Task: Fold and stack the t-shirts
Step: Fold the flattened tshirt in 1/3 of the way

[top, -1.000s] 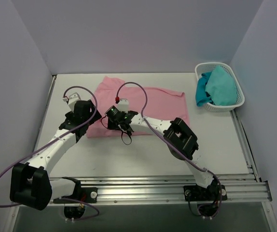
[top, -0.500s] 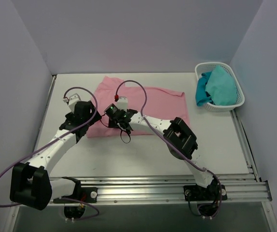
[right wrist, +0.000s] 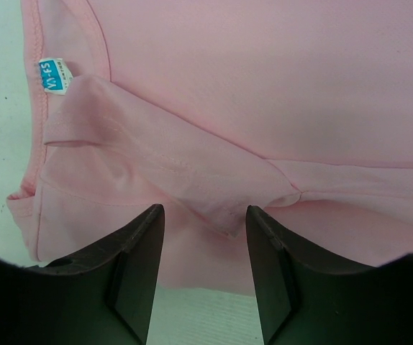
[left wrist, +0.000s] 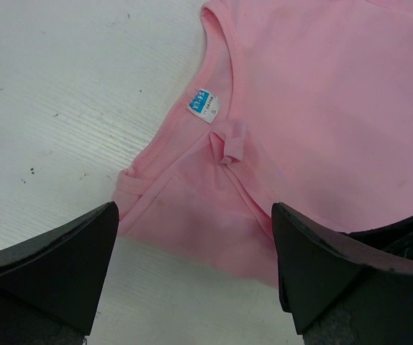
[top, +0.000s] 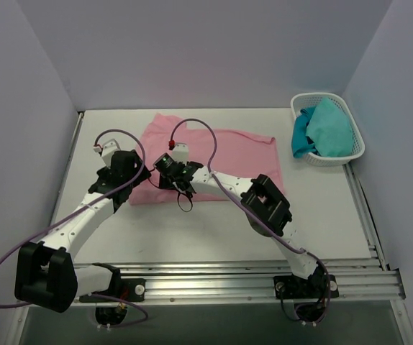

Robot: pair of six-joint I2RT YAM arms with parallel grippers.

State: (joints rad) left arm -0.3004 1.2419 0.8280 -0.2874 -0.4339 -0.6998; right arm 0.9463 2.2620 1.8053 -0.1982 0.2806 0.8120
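1. White bench [top: 192, 230], grey walls, from the overhead camera: I see the pink t-shirt [top: 228, 154] spread flat toward the far middle. A basket [top: 334, 161] holding teal cloth [top: 329, 126] sits at the far right.
2. At the shirt's near left corner, the left tool [top: 136, 178] and right tool [top: 162, 176] hang close together.
3. Left wrist: the left tool [left wrist: 192, 215] gapes wide over the shirt's near edge, gripping nothing. The blue label [left wrist: 204, 106] shows at the neckline ahead.
4. Right wrist: the right tool [right wrist: 204, 215] has its fingers parted, with a raised fold [right wrist: 192, 165] of the shirt reaching between their tips. I cannot tell whether they touch it.
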